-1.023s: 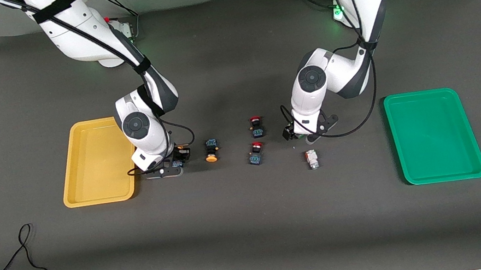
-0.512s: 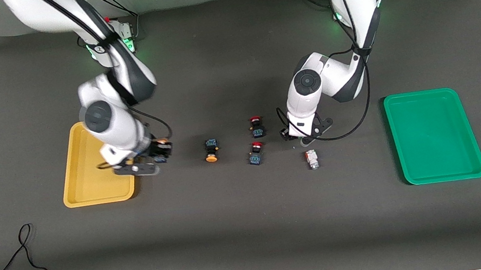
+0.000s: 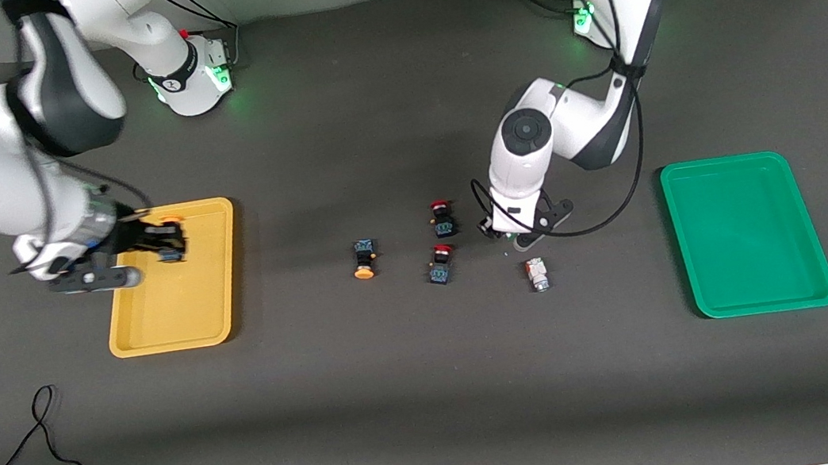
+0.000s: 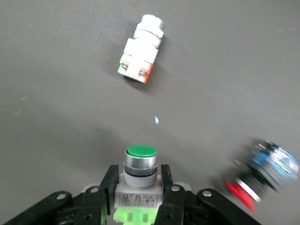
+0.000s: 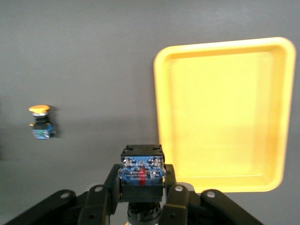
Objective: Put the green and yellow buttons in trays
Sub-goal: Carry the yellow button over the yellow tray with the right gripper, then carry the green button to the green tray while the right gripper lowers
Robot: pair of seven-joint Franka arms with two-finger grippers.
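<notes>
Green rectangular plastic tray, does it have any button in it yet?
No, the green rectangular plastic tray shows only its bare floor in the front view.

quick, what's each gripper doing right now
Left gripper: shut on the green-topped button, low over the table.
Right gripper: shut on a yellow-capped button, over the yellow tray.
</notes>
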